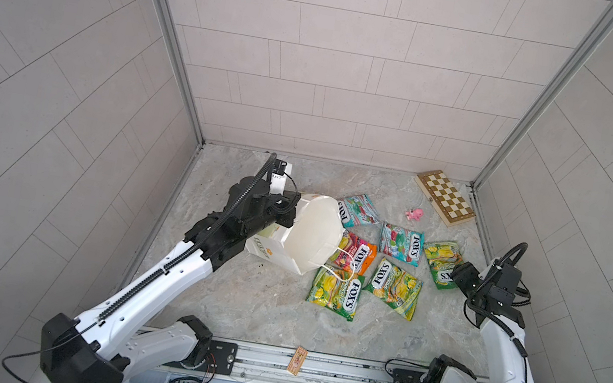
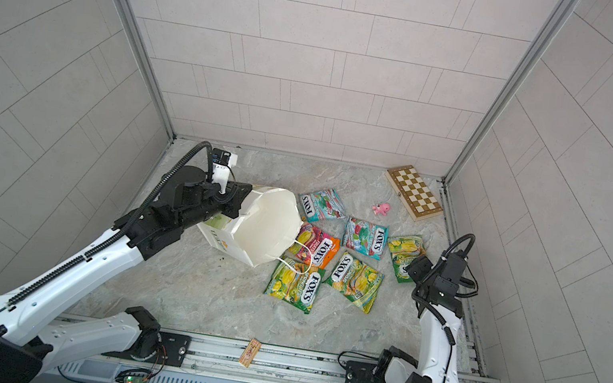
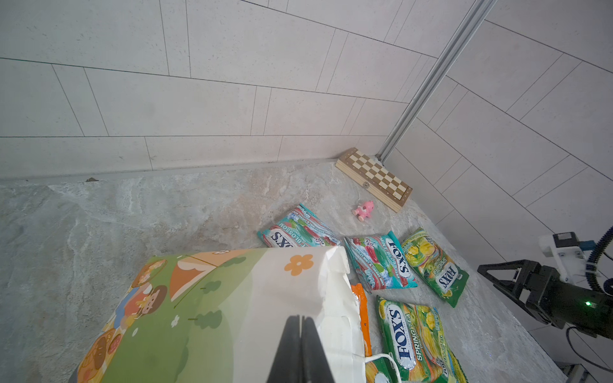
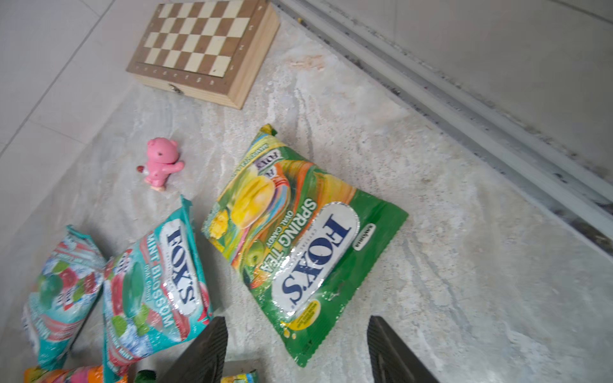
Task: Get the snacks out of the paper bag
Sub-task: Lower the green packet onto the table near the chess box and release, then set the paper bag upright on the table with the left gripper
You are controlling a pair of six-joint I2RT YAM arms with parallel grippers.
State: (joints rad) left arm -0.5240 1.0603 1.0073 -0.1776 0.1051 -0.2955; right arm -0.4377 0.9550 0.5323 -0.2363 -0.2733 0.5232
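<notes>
The white paper bag (image 1: 310,235) (image 2: 270,224) leans on the table's left half, with its mouth turned up and only white paper showing inside. My left gripper (image 3: 301,321) (image 1: 287,210) is shut on the bag's rim at the floral side (image 3: 185,308). Several FOX'S snacks lie flat to the bag's right: two teal-red (image 1: 359,210) (image 1: 401,244), an orange-pink one (image 1: 357,255) under the cord handle, two yellow-green (image 1: 394,289) (image 1: 334,293), and a green one (image 1: 441,262) (image 4: 298,232). My right gripper (image 4: 298,326) (image 1: 458,273) hangs open just over the green packet's near corner, holding nothing.
A checkered wooden board (image 1: 445,197) lies in the back right corner, with a small pink toy (image 1: 414,215) in front of it. A small card (image 1: 297,360) rests on the front rail. Tiled walls close in the left, back and right sides.
</notes>
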